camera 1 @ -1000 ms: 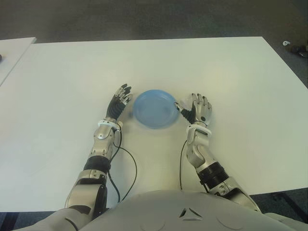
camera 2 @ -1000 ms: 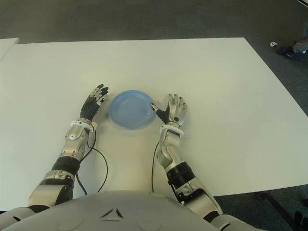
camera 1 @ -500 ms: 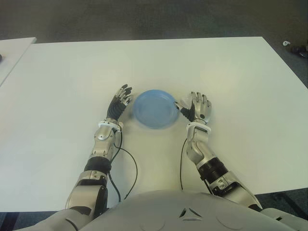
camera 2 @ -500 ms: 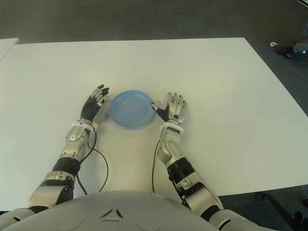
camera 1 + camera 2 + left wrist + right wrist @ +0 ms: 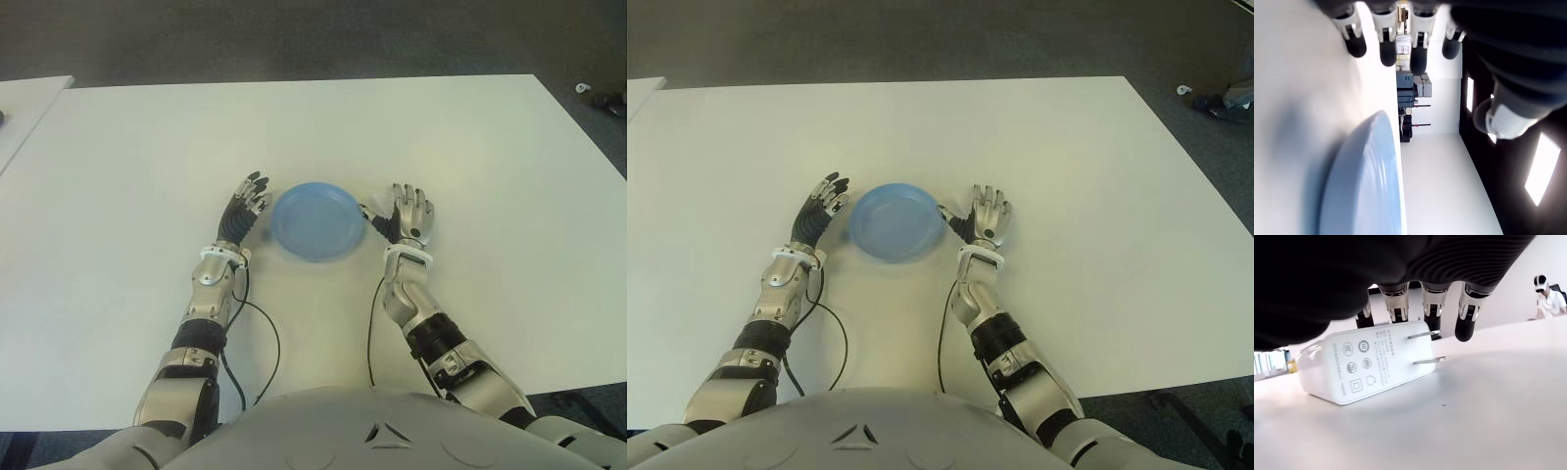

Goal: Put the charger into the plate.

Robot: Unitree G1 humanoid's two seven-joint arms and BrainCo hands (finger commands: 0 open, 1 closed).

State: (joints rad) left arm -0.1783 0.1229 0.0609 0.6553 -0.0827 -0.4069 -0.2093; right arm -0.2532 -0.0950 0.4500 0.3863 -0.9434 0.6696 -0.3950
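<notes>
A light blue plate (image 5: 313, 220) sits on the white table (image 5: 294, 127), holding nothing. The white charger (image 5: 1366, 360) lies on its side on the table, its two metal prongs pointing away from the plate. In the eye views only a white corner of the charger (image 5: 367, 209) shows, between the plate's right rim and my right hand (image 5: 408, 213). That hand hovers over it with fingers (image 5: 1465, 328) straight and spread, not closed around it. My left hand (image 5: 246, 203) shows open just left of the plate (image 5: 1366, 181).
Black cables (image 5: 266, 343) trail from both wrists toward my torso. A second white table (image 5: 24, 108) stands at the far left. Dark floor lies beyond the table's far edge. A seated person (image 5: 1548, 296) shows far off in the right wrist view.
My right hand has edged slightly forward and to the right. The left hand and the plate have not moved.
</notes>
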